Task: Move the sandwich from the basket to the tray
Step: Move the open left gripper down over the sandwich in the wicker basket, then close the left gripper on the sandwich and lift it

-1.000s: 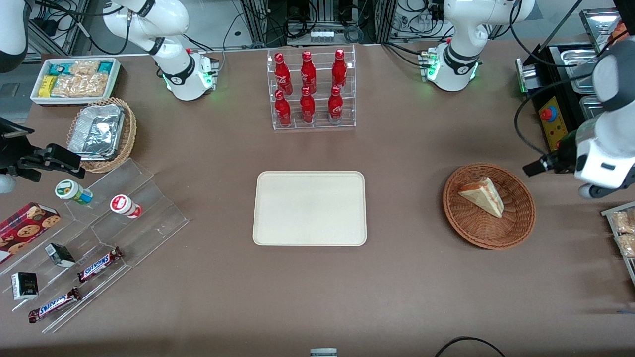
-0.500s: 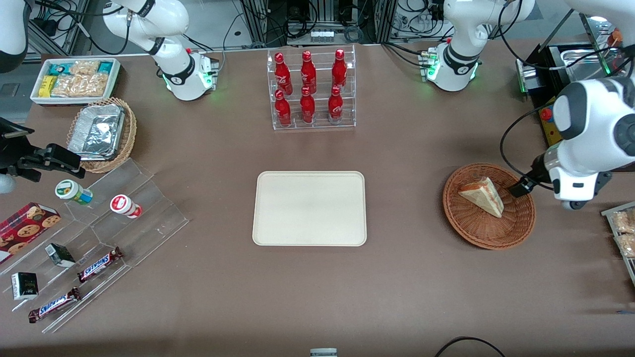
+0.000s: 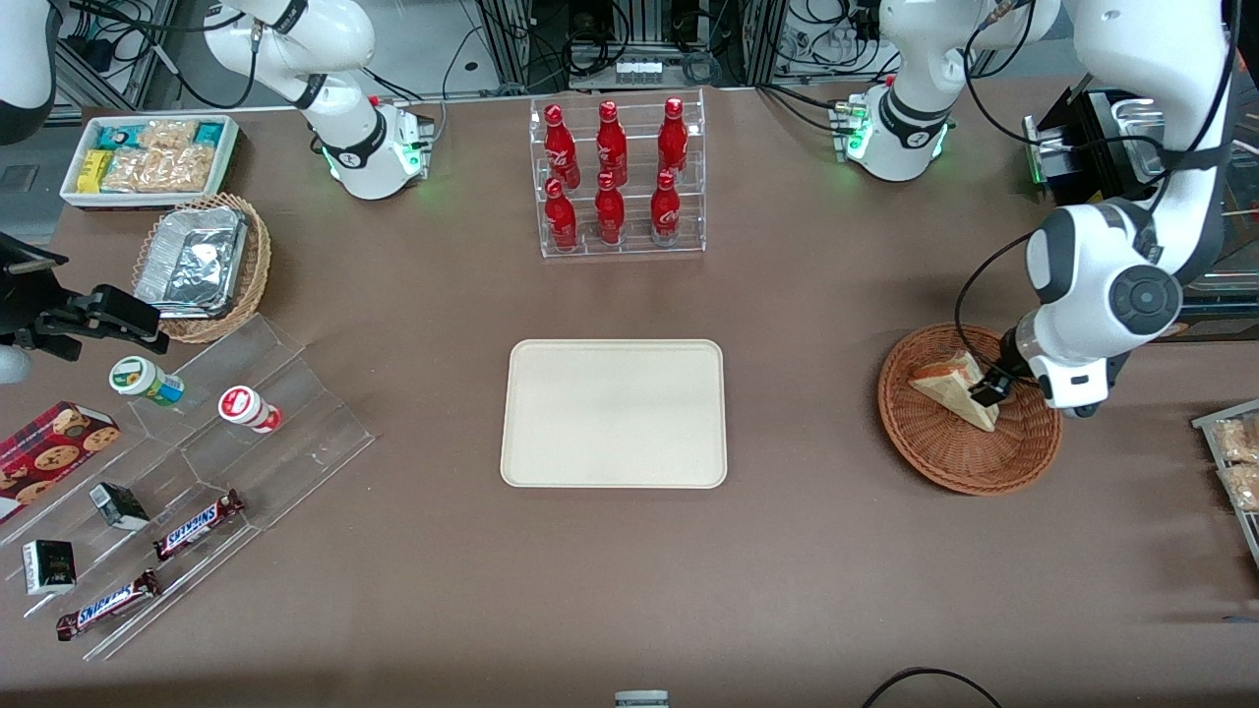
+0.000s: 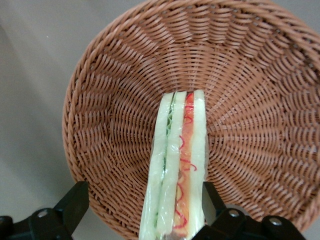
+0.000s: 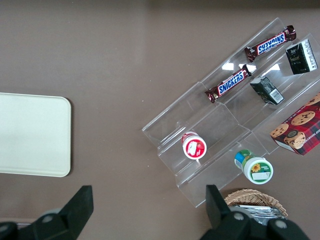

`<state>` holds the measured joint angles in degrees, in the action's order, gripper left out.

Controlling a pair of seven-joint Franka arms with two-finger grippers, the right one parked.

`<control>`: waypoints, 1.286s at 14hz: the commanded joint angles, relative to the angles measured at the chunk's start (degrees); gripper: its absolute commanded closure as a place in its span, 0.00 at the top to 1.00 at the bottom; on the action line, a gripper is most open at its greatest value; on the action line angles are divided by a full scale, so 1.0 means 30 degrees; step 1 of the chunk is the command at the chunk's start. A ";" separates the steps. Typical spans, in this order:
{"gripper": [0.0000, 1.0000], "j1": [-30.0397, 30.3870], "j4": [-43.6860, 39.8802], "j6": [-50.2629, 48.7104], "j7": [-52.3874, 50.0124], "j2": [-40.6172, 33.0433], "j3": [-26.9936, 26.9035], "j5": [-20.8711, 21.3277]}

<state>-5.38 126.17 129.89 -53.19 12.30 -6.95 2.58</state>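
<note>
The sandwich (image 3: 952, 390) lies inside the basket (image 3: 969, 462), a wedge whose layered cut edge, white bread with red-orange and pale green filling, faces the wrist camera (image 4: 176, 170). The basket (image 4: 125, 75) stands on the brown counter (image 3: 787, 570), toward the working arm's end. The tray (image 3: 614, 413) lies flat on the counter, well apart from the basket toward the parked arm's end, and carries nothing.

The tool (image 3: 987, 387) is still above the basket and the sandwich, on its way down. In the wrist view its two fingers (image 4: 75, 205) stand spread, one on each side of the wedge: one finger is clear of the bread with basket weave visible between them, the other appears just beside the opposite face. The tool is released, not closed on the sandwich; whether the nearer finger touches the bread cannot be told.

Relative to the tray: a clear rack of red bottles (image 3: 615, 177) stands farther from the front camera. Toward the parked arm's end lie a clear stepped stand (image 3: 236, 433) with two small cups (image 3: 248, 408) and chocolate bars (image 3: 197, 523), a tan basket of foil containers (image 3: 202, 265), and a white bin of snack packets (image 3: 148, 157).
</note>
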 commanded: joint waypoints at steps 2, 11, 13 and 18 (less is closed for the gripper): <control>0.99 -0.0169 0.0773 0.2046 -0.0580 0.0468 0.0032 0.0167; 0.90 -0.0579 0.1011 0.4422 -0.1250 0.1874 0.0149 -0.0883; 0.84 -0.0696 0.0981 0.4866 -0.1341 0.2199 0.0178 -0.1005; 0.42 -0.0901 0.0923 0.3787 -0.0961 0.1849 0.0149 -0.0917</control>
<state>-6.86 128.89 143.01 -56.07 18.76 -6.17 0.24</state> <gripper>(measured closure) 0.441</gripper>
